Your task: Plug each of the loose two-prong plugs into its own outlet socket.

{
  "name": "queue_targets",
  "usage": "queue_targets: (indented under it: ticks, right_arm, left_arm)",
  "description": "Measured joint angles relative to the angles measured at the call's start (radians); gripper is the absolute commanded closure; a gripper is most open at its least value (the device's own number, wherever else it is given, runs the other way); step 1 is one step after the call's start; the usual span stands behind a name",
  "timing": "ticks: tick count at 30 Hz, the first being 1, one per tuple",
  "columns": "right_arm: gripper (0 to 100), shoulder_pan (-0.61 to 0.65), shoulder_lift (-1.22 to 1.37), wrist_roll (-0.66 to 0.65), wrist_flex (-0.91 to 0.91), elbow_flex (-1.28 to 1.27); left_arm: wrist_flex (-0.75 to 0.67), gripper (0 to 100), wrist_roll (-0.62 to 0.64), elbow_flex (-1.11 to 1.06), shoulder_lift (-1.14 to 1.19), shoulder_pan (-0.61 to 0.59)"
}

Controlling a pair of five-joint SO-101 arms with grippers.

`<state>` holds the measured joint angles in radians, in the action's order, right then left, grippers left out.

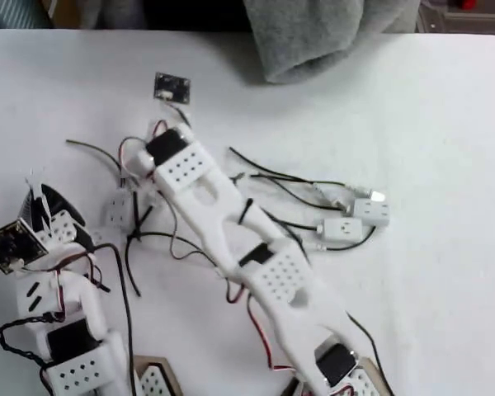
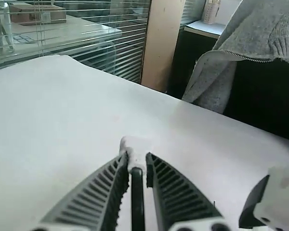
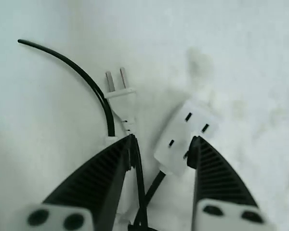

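Note:
My right gripper [image 3: 161, 140] is open and low over the table, its fingers on either side of a white outlet socket [image 3: 183, 132]. A loose white two-prong plug [image 3: 119, 94] with a black cord lies just beside that socket, prongs pointing away. In the high view this socket [image 1: 117, 210] sits left of centre under the right gripper [image 1: 130, 202]. My left gripper [image 2: 136, 161] is held up off the table at the near left, shut on another white plug [image 2: 134, 147] whose black cord runs back between the fingers. In the high view, the left gripper [image 1: 40, 202] is well apart from the socket.
Two more white socket blocks [image 1: 371, 208] [image 1: 343, 229] with black cords lie at the right. The small black board [image 1: 172, 87] at the back is my right wrist camera. A grey cloth [image 1: 313, 37] hangs over the table's far edge. Loose wires trail between the arms.

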<state>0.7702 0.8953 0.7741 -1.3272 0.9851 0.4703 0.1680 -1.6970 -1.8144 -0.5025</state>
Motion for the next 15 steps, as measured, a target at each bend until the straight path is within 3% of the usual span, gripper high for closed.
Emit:
queue_targets:
  ticks: [7, 15]
  right_arm:
    - [81.3, 0.006, 0.222, 0.020, -0.040, 0.295]
    - [81.3, -0.044, 0.255, 0.020, -0.221, 0.437]
  left_arm:
    - [0.000, 98, 0.000, 0.000, 0.000, 0.000]
    - [0.000, 98, 0.000, 0.000, 0.000, 0.000]
